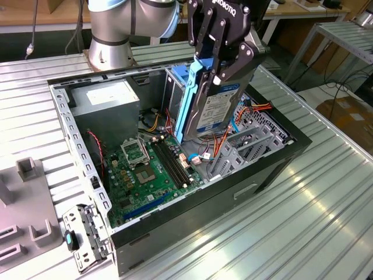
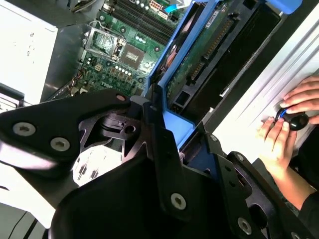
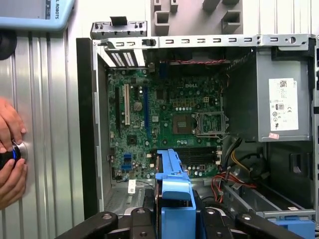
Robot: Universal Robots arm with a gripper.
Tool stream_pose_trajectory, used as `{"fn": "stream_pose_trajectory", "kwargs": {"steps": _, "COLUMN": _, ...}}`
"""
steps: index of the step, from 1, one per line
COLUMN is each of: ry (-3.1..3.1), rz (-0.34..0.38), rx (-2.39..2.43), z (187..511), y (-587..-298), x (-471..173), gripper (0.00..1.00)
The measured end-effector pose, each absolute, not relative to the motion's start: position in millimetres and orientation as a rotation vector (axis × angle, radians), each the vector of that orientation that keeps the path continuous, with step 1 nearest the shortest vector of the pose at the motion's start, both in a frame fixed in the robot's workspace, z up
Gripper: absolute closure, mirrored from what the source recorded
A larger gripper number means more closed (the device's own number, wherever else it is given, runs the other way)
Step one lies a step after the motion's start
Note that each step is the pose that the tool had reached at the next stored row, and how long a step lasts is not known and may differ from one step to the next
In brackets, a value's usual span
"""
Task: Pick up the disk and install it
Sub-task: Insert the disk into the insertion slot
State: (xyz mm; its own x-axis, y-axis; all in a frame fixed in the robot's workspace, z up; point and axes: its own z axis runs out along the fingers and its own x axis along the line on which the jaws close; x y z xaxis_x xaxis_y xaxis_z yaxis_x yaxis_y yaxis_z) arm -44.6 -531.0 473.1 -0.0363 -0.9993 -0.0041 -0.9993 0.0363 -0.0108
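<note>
The disk (image 1: 214, 109) hangs on edge above the open computer case (image 1: 74, 135); it is black with a white label and bright blue rails. My gripper (image 1: 211, 74) is shut on its upper part, one black finger on each side. The disk's lower end sits just over the motherboard (image 1: 145, 169), beside the grey drive cage (image 1: 245, 146). In the second wrist view the blue rail and green underside of the disk (image 2: 199, 64) run away from the fingers (image 2: 164, 164). In the first wrist view the disk's blue end tab (image 3: 174, 191) shows over the motherboard (image 3: 169, 114).
A grey power supply (image 1: 105, 102) fills the case's far corner. Red and blue cables (image 1: 256, 108) lie near the cage. A loose metal bracket (image 1: 87, 233) and a grey fixture (image 1: 26, 198) lie outside the case. A person's hands (image 3: 10, 159) rest on a black knob beside the case.
</note>
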Motion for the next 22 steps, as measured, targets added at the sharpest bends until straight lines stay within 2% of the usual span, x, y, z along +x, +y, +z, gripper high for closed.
{"fn": "stream_pose_trajectory", "kwargs": {"steps": 12, "ry": 2.254, "rz": -0.008, "rx": -2.173, "z": 472.5, "y": -532.9, "x": -19.1, "gripper": 0.63}}
{"fn": "stream_pose_trajectory", "kwargs": {"steps": 22, "ry": 2.254, "rz": -0.007, "rx": -2.173, "z": 470.4, "y": -552.5, "x": -6.7, "gripper": 0.63}}
